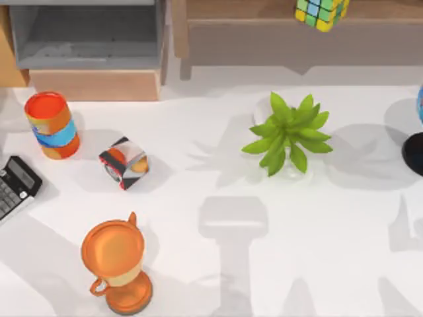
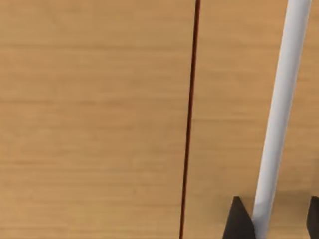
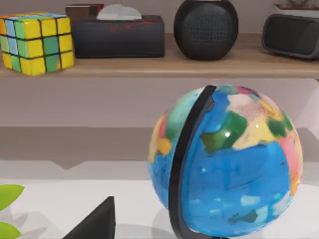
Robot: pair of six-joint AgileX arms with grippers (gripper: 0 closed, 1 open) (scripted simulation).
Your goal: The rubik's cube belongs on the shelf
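Rubik's cube [image 1: 321,12] resting on shelf [image 1: 264,9], no readable writing, state of both jaws: cannot tell

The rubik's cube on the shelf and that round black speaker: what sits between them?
In the right wrist view, a dark tissue box stands between the rubik's cube and the black speaker, all on the shelf.

White counter [image 1: 218,277] crossed by soft grey shadows; grey-lined box compartment w/ wooden base [image 1: 92,84] seen at 11 o'clock, pale wall [image 3: 149,102] behind.
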